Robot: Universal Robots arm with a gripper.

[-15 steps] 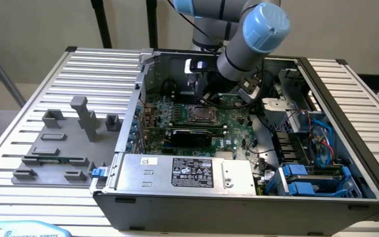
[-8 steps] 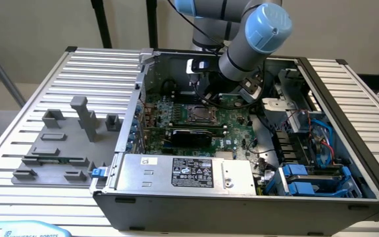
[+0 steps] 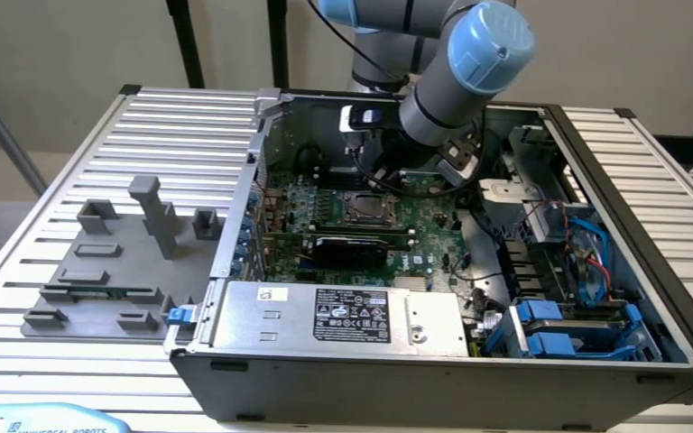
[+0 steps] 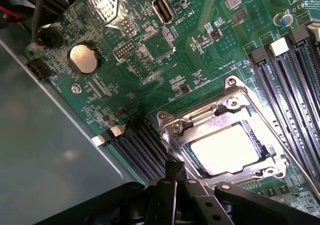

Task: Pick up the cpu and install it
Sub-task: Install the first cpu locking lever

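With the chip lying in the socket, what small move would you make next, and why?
Probably lift the gripper straight up a little: it is shut and holds nothing, while the cpu already lies flat inside the socket frame on the motherboard.

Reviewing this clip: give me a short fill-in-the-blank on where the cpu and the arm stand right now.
1. The cpu lies inside the metal-framed ____ on the motherboard.
2. The gripper hovers just beside it with its fingers ____.
3. The motherboard sits inside an open computer ____.
4. The grey fixture blocks lie to the exterior view's ____ of it.

Missing: socket; shut; case; left

"INT USB2" on motherboard point(image 4: 165, 60) (white print)
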